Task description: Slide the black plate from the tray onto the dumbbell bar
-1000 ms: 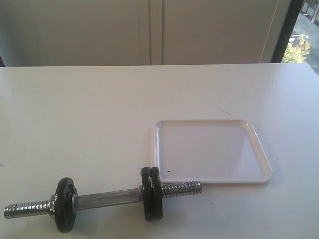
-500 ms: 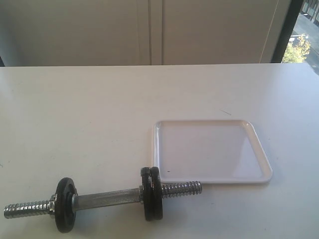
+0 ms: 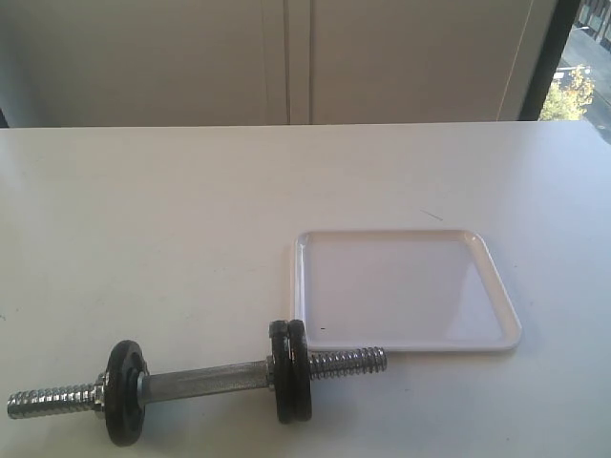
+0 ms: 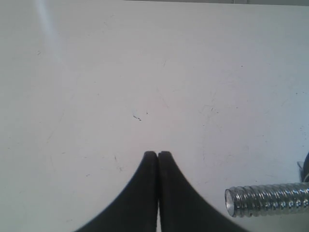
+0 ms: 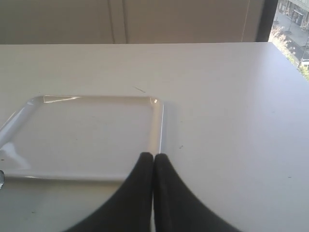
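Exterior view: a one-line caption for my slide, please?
Dumbbell bar carrying three black plates lies on the table near the empty white tray.

Open table (image 3: 191, 210) behind tray (image 3: 401, 286), dumbbell bar (image 3: 205, 379)

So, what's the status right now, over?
Left fingers shut, empty. Right fingers shut, empty. Tray bare; black plates on dumbbell bar. Nothing in the way.
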### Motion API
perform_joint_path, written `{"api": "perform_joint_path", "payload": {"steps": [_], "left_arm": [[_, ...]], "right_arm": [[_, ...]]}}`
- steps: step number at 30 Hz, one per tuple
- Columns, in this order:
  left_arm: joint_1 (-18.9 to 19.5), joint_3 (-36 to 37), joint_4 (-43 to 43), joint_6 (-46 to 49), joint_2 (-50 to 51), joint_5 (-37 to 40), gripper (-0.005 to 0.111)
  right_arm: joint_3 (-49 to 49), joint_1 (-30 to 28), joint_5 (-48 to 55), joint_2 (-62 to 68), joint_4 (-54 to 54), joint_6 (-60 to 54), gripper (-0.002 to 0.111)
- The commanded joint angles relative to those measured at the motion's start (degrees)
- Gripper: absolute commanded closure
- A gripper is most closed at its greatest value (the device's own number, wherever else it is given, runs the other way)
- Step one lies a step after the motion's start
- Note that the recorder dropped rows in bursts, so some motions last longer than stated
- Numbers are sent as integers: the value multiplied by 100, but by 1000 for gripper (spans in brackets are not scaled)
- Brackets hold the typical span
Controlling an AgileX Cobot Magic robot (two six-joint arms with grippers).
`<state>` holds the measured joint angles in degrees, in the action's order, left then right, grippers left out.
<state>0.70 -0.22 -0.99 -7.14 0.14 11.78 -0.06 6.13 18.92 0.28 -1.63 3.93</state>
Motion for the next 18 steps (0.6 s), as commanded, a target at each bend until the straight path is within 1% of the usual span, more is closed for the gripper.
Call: {"api": "perform_joint_path", "payload": {"steps": [1, 8, 12, 18], "left_arm": [[-32, 22, -39, 3, -14, -15, 107], [-42, 22, -39, 3, -14, -15, 107], [-152, 22, -39, 3, -14, -15, 107], [-146, 22, -26, 82, -14, -2, 107]], "right_arm": [[6, -118, 27, -28, -12, 39, 108], [6, -118, 27, -28, -12, 39, 108], [6, -118, 27, -28, -12, 39, 108], [6, -136, 27, -28, -12, 39, 108]]}}
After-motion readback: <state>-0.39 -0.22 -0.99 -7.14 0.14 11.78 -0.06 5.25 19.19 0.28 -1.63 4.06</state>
